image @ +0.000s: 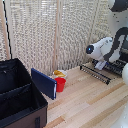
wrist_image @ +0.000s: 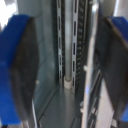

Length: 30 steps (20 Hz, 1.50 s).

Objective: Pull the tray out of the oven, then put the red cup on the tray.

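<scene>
The arm reaches toward the oven (image: 111, 65) at 3 o'clock on the table (image: 85, 102), likely to grab the tray (wrist_image: 70, 45). The pincer (wrist_image: 65, 70) is apart, holding nothing, with grey slats between its pads. The red cup (image: 60, 84) waits mid-table beside a white bowl (image: 59, 74) of yellow stuff.

Mostly wood, plastic and metal here, finishes pretty mixed.

The surface (image: 90, 100) is pale planked wood, smooth and satiny; the red cup (image: 60, 84) looks like glossy plastic. The large case (image: 17, 95) at 8 o'clock is matt black. Up close, the oven (wrist_image: 70, 45) interior is shiny slotted metal, and the hand (wrist_image: 64, 70) has dark, dull pads (wrist_image: 22, 70) on blue.
</scene>
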{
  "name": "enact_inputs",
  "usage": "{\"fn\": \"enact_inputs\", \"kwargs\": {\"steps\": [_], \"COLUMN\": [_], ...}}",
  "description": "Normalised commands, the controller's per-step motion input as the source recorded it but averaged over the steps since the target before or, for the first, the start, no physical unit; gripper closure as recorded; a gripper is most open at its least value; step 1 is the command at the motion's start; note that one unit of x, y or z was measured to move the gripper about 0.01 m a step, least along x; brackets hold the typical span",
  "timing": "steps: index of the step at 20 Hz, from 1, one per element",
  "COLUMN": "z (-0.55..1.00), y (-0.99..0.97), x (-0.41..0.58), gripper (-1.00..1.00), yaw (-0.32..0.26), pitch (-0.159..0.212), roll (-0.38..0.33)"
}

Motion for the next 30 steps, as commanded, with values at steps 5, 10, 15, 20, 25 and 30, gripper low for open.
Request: {"fn": "enact_inputs", "kwargs": {"steps": [5,10,15,20,25,30], "z": [0.0,-0.2,-0.4,-0.29,-0.1,-0.11], "y": [0.25,0.9,0.99,0.9,0.31,0.11], "x": [-0.007,0.007,0.0,0.014,0.08,0.123], "gripper": [1.0,1.0,1.0,1.0,1.0,-1.0], "yaw": [-0.001,-0.043,-0.046,-0.048,0.0,0.021], "pitch": [0.0,0.0,0.0,0.0,0.03,0.016], "roll": [0.124,0.025,-0.016,-0.001,0.028,0.045]}}
